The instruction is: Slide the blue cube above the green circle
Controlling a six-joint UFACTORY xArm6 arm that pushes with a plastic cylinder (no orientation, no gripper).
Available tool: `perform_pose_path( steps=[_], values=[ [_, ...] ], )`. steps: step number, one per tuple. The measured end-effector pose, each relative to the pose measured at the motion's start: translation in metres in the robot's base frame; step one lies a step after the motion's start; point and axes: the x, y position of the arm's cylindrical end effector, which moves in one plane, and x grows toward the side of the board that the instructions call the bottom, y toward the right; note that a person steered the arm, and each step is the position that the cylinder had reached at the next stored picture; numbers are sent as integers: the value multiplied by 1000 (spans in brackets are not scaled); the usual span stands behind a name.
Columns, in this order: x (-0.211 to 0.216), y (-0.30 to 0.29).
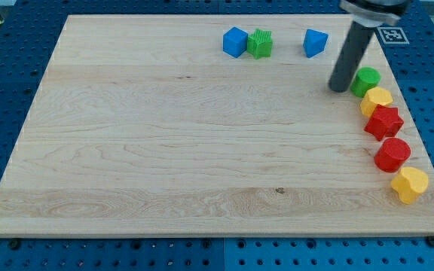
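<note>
The blue cube (234,42) sits near the board's top edge, touching a green star-shaped block (261,44) on its right. The green circle (365,80) lies at the view's right edge of the board. My tip (340,88) rests on the board just left of the green circle, very close to it or touching it. The blue cube is far to the left of my tip and a little higher in the view. A second blue block (315,43), wedge-like, lies between the cube and the rod.
Below the green circle a column runs down the right edge: a yellow block (377,99), a red star (384,122), a red circle (392,154) and a yellow heart-like block (409,184). The wooden board (172,143) lies on a blue pegboard.
</note>
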Motion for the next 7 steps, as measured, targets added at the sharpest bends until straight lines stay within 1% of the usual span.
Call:
perform_pose_path(
  steps=[2, 3, 4, 5, 6, 7],
  values=[
    [-8, -165],
    [-54, -203],
    [-108, -209],
    [-118, -209],
    [-118, -204],
    [-118, -181]
  ],
)
